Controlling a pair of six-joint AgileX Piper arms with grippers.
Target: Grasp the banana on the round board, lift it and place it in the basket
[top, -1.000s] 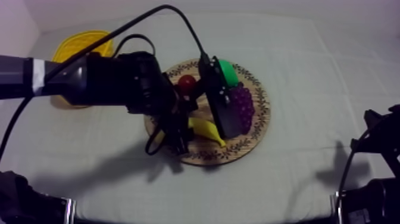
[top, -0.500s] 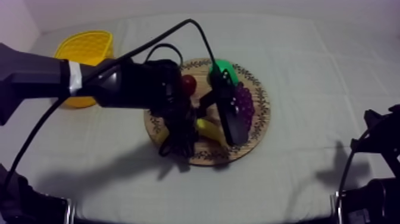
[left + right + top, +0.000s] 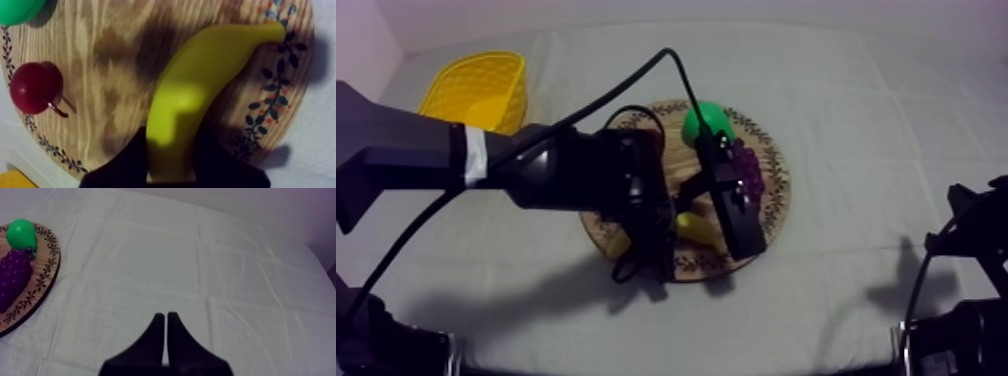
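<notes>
The yellow banana (image 3: 200, 90) lies on the round wooden board (image 3: 110, 60), near its patterned rim. My left gripper (image 3: 170, 160) has a black finger pressed against each side of the banana's near end, shut on it. From above, the left arm reaches in from the left over the board (image 3: 776, 190), and a piece of the banana (image 3: 698, 226) shows beneath the left gripper (image 3: 671, 235). The yellow basket (image 3: 476, 88) stands at the far left. My right gripper (image 3: 166, 319) is shut on nothing above bare cloth.
A green pear (image 3: 708, 120) and purple grapes (image 3: 748, 175) lie on the board's far and right parts. A small red fruit (image 3: 35, 87) sits on the board behind the banana. The right arm (image 3: 961, 300) rests low at the right edge.
My left arm has come down over the banana. More of the basket now shows. The right arm has not moved.
</notes>
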